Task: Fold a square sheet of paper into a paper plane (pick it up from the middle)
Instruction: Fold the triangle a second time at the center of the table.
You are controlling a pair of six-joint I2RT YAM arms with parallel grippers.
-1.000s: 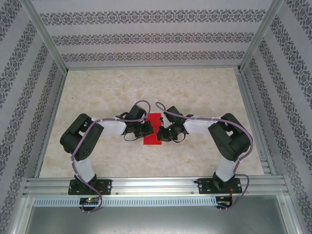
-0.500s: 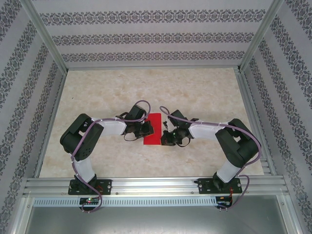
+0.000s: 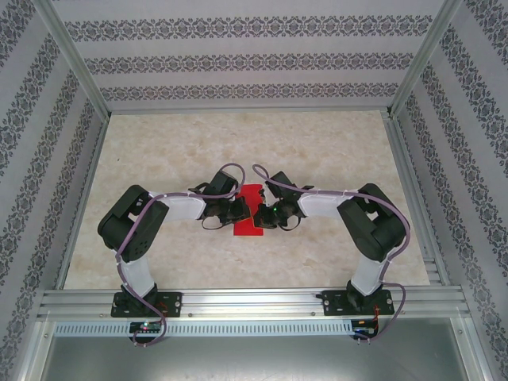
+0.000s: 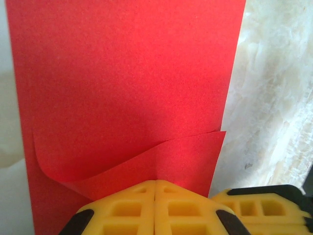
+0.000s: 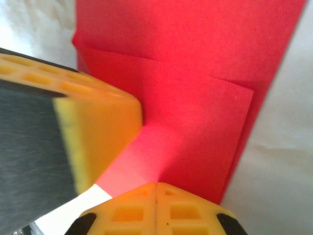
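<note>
Right hand [image 5: 156, 186] has swung back in onto the square sheet of paper [image 4: 127, 73]; left hand [image 4: 155, 183] unmoved. Both hands clenched, pads together at a raised folded flap. Sheet lies mid-bench [image 3: 317, 151], a narrow folded strip between them.

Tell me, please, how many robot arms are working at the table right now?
2. The left arm reaches in from the left side of the red paper, and the right arm from its right side. Both meet over it. No other arm seems hidden.
</note>
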